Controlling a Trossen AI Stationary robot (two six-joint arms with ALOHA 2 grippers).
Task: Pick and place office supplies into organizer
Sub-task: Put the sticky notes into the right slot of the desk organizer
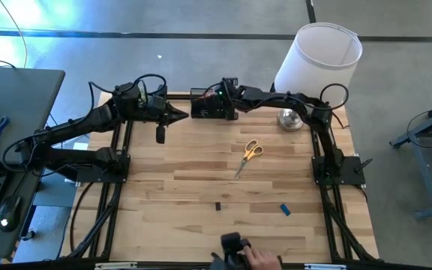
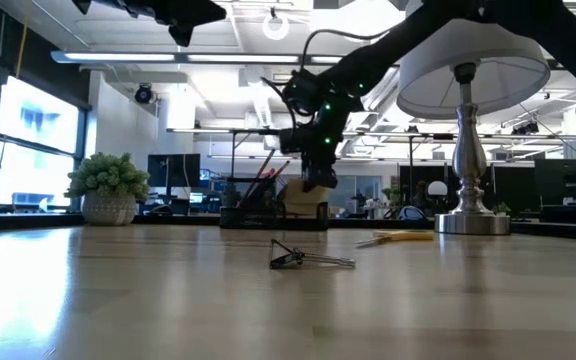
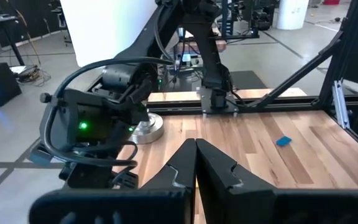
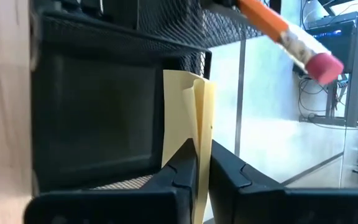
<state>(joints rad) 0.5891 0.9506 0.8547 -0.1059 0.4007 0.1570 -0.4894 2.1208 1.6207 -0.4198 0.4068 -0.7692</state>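
Observation:
The black mesh organizer (image 1: 205, 105) stands at the table's far edge. An orange pencil (image 4: 272, 22) with a pink eraser sticks out of it. My right gripper (image 1: 225, 109) reaches down to it and is shut on a yellow sticky-note pad (image 4: 194, 112), just in front of the organizer's low dark compartment (image 4: 98, 112). My left gripper (image 1: 180, 114) hovers shut beside the organizer's left, holding nothing. Yellow-handled scissors (image 1: 251, 152), a black clip (image 1: 218, 205) and a blue block (image 1: 284, 209) lie flat on the table. My right gripper pinches the sticky-note pad between its two fingers (image 4: 179, 174), on the pad's near edge (image 4: 202, 140), where the sheets fan slightly apart. The fingers slant down from the table's right side. The pad stands on edge against the organizer; whether it rests there, I cannot tell.
A white-shaded lamp (image 1: 317, 56) with a silver base (image 1: 291, 118) stands at the far right, close to my right arm. A person's hand (image 1: 259, 257) holds a dark object at the near edge. A potted plant (image 2: 108, 190) shows at the table's far edge in the low view.

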